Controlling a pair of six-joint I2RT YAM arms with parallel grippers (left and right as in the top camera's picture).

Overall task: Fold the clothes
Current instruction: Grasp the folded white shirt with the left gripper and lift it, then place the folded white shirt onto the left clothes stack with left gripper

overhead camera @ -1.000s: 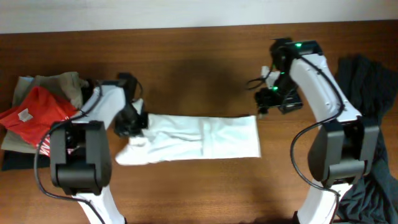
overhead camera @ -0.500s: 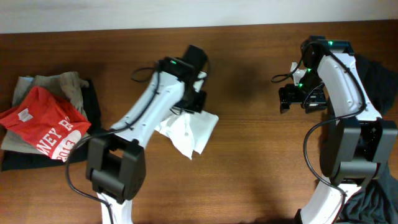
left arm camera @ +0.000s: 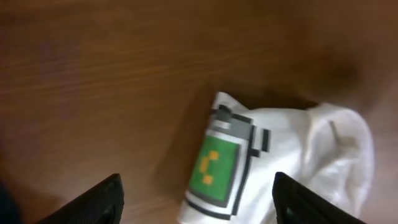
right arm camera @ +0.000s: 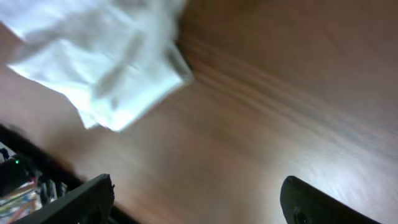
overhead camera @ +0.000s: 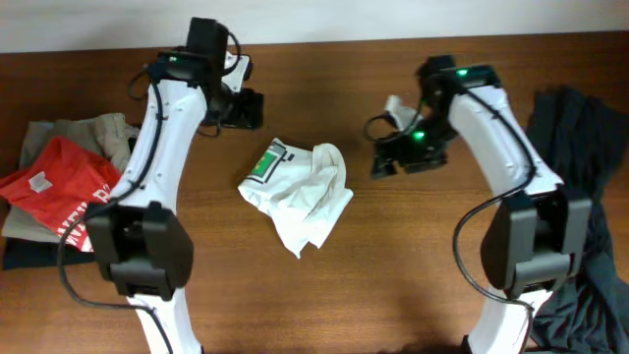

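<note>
- The white T-shirt (overhead camera: 300, 192) lies loosely folded in a small bundle at the middle of the wooden table (overhead camera: 393, 285). Its green pixel graphic (overhead camera: 263, 164) faces up on the side toward the left arm.
- The left gripper (overhead camera: 243, 106) hangs over bare wood at the far side of the table. The shirt lies from it toward the robot's bases and a little toward the centre, near but not touching.
- In the left wrist view the two fingers (left arm camera: 93, 199) stand wide apart with nothing between them, and the graphic shows just ahead.
- The right gripper (overhead camera: 386, 162) is off the shirt's other flank, beside it and apart from it. Its fingers (right arm camera: 87, 199) are also spread and empty, and the bundle sits at the far corner of its wrist view.
- The shirt therefore lies between the two grippers, and neither is clearly the nearer.
- The bundle has no clean long axis. A narrower tail (overhead camera: 298, 241) points toward the bases, and the bulk bunches on the far side.
- Judged from this, the cloth is already folded and does not need spreading flat.
- A red shirt (overhead camera: 59, 192) tops a pile at the left edge, and a dark garment (overhead camera: 580, 128) lies at the right, both well apart from the bundle.
</note>
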